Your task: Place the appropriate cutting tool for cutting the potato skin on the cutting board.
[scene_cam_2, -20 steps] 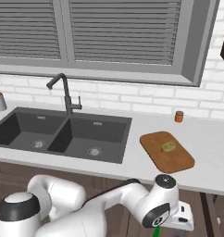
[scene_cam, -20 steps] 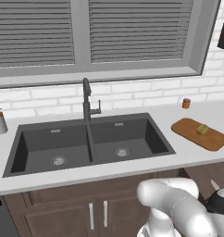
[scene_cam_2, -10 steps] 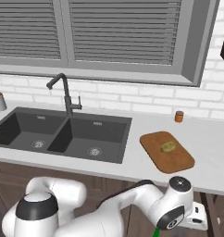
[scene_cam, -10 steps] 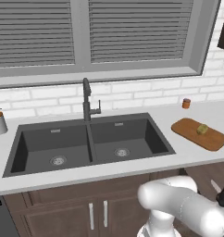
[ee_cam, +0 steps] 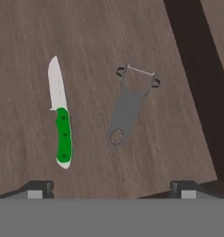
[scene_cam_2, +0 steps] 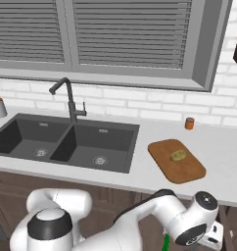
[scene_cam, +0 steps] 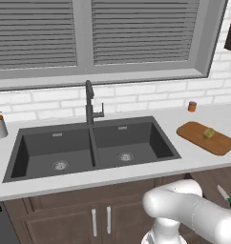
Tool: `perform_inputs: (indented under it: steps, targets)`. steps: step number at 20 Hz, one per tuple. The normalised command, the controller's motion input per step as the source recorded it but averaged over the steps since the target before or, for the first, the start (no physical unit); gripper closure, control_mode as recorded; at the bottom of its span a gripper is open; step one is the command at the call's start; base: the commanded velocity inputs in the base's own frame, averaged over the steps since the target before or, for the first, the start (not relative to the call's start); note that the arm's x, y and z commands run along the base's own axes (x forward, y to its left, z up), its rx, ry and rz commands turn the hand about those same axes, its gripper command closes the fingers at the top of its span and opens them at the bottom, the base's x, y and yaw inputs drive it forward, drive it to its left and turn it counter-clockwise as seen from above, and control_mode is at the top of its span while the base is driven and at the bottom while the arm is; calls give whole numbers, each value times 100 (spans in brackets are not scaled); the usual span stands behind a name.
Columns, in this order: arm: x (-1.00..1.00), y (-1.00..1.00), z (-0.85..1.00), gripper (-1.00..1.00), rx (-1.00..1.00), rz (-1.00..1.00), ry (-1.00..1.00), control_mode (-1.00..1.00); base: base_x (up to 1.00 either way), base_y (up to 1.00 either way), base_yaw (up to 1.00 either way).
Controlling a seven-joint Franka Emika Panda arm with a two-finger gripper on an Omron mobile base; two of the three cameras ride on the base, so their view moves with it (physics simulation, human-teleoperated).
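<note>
While my white arm (scene_cam_2: pixel 154 220) bends low beside the counter, the wrist drops below the counter edge at the lower right of the right base view. In the hand view my two-finger gripper (ee_cam: pixel 111 187) looks straight down on a brown wooden surface (ee_cam: pixel 109 41), its dark tips spread wide apart with nothing between them. Under it lie a green-handled knife with a white blade (ee_cam: pixel 60 115) and, just beside it, a grey Y-shaped peeler (ee_cam: pixel 130 106), the two apart, not touching. The flat brown wooden cutting board (scene_cam_2: pixel 186 169) sits on the light counter (scene_cam_2: pixel 223 147) right of the dark double sink (scene_cam_2: pixel 66 142). The small yellowish-green potato (scene_cam_2: pixel 177 155) rests on the board. A small orange-brown jar (scene_cam_2: pixel 189 123) stands behind it, near the wall.
</note>
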Motion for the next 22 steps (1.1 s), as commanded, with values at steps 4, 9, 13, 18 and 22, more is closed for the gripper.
perform_inputs:
  steps: [4, 9, 13, 18, 22]
  targets:
    - [0, 0, -3, -100, 14, -10, 0, -100, 0, 0, 0]
    - [0, 0, -4, -100, 1, -6, 0, -100, 0, 0, 0]
    - [8, 0, -4, -100, -5, -1, 0, -100, 0, 0, 0]
    - [3, 0, -21, -100, -5, 0, 0, -100, 0, 0, 0]
    - [4, 0, -33, -100, -4, 0, 0, -100, 0, 0, 0]
